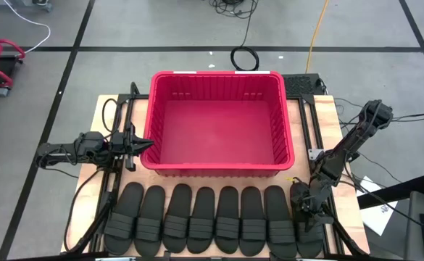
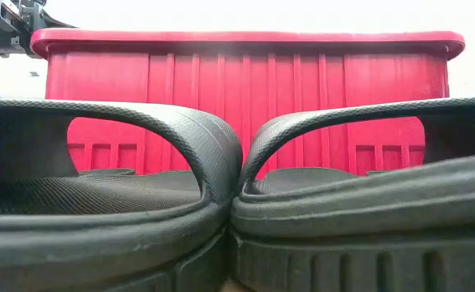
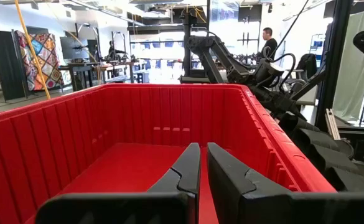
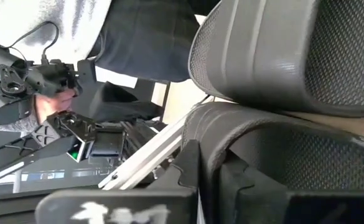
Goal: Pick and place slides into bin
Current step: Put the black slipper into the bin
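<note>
So the bin [image 1: 219,123] sits in the middle of a pale wooden worktop [image 1: 99,119], nothing in it, just bare red floor and ribbed walls. Right along its near wall the slides [image 1: 212,221] are lined up side by side in one row, eight of them, touching each other. From table height two of them [image 2: 107,203] fill the whole front of the picture, pressed edge to edge, with the bin's long wall [image 2: 245,89] rising straight behind them.

The left tool [image 1: 140,145] hangs at the bin's left wall, about rim height, pointing across the inside; its fingers [image 3: 188,168] are nearly together with only a thin slit between them, holding nothing. The right tool [image 1: 306,206] is down at the right end of the row, off the bin's near right corner, and it's clamped on the end slide [image 4: 275,124], whose edge runs right between the fingers [image 4: 188,168].

Room around the bin: grey floor with dark tape lines [image 1: 74,58], a coil of black cable [image 1: 244,58] lying just beyond the far wall, a yellow cord [image 1: 317,29] trailing away. Past the bin there's lab clutter, a patterned cloth [image 3: 38,59] hanging up and a person [image 3: 269,43] standing far off.
</note>
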Controlling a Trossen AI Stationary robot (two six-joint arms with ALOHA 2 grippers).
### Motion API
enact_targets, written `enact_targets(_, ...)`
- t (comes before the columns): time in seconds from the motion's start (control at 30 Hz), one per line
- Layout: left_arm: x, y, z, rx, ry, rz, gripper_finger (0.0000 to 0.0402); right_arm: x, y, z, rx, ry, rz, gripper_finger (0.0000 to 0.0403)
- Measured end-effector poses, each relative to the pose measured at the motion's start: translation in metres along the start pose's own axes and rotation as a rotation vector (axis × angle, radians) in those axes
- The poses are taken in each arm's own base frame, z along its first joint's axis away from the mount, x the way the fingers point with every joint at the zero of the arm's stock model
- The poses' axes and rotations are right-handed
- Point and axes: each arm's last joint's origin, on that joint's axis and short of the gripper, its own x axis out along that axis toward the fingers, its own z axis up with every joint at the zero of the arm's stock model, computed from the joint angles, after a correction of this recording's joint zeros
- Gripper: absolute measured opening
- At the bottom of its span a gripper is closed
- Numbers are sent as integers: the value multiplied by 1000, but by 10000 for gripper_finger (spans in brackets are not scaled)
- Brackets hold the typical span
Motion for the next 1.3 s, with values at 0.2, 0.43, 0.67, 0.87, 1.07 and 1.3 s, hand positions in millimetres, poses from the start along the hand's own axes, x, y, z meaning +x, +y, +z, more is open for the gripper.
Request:
enact_targets(0.2,0,0,0,0,0,0,31,-5,6,0,49,11,50,4)
enact_targets(0.43,0,0,0,0,0,0,31,-12,16,1,30,14,80,3)
enact_targets(0.67,0,0,0,-3,0,0,31,-19,29,5,-7,-43,140,3)
enact_targets(0.87,0,0,0,-4,0,-1,31,-27,60,21,-102,-169,116,3)
enact_targets(1.07,0,0,0,-4,0,0,31,-45,90,32,-152,-144,-90,3)
enact_targets(1.3,0,0,0,0,0,-1,31,-79,128,49,-229,-220,-190,3)
